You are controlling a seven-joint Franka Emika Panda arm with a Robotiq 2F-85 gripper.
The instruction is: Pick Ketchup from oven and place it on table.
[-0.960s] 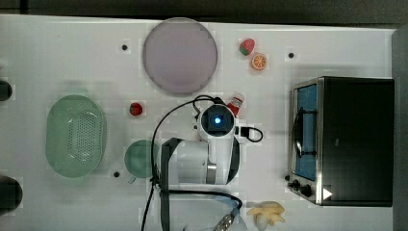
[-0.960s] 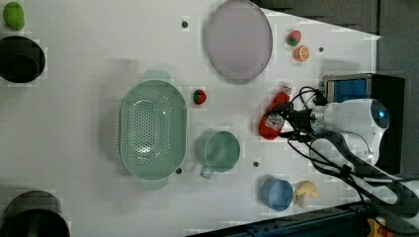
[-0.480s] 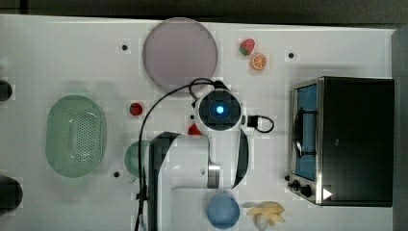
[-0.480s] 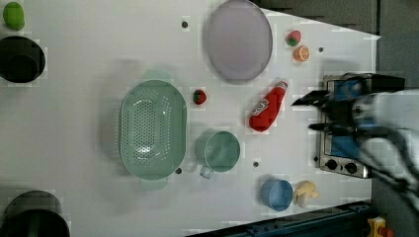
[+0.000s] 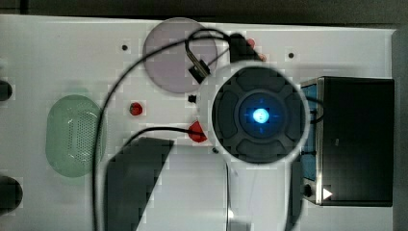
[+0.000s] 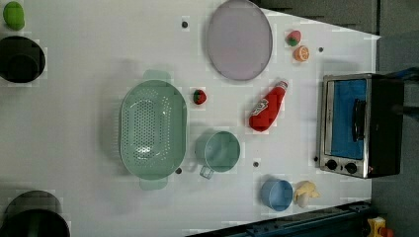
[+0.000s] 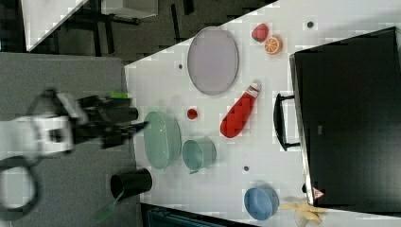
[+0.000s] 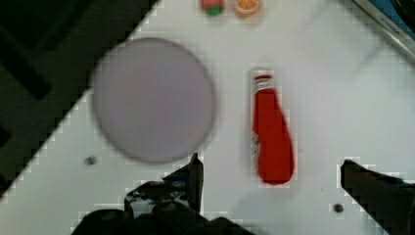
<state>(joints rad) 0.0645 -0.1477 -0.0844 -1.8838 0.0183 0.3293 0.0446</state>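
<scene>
Ketchup (image 6: 267, 108) lying on table (image 6: 89, 59) (flat)

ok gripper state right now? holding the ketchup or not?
Gripper: open, holding nothing. The ketchup lies on its side on the table, below the spread fingers, with clear space around it.

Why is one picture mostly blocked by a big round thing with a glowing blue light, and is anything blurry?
In the top view, the arm sits close under the camera, hiding much of the table. In the wrist view, the purple plate and ketchup have soft, smeared edges. In the left view, the ketchup looks clearer.
</scene>
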